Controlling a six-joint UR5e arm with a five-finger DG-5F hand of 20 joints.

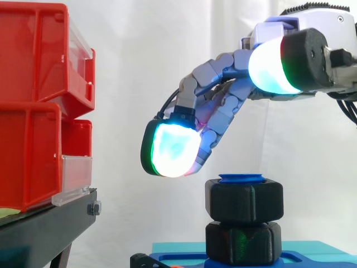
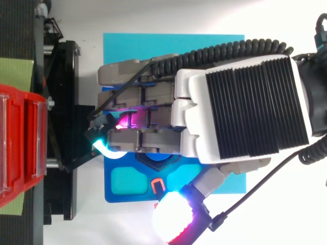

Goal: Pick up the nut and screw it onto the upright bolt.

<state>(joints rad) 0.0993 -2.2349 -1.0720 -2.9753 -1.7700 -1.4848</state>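
Hand point(image 2: 240, 102) hovers above the nut point(image 1: 244, 200) on the blue bolt point(image 1: 241, 178), fingers point(image 1: 215, 70) loosely bent, holding nothing.

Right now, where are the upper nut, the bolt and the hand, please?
upper nut point(image 1: 244, 202): side view, its front face.
bolt point(image 1: 241, 178): side view, its blue top end.
hand point(image 2: 240, 107): top view, its ribbed back.
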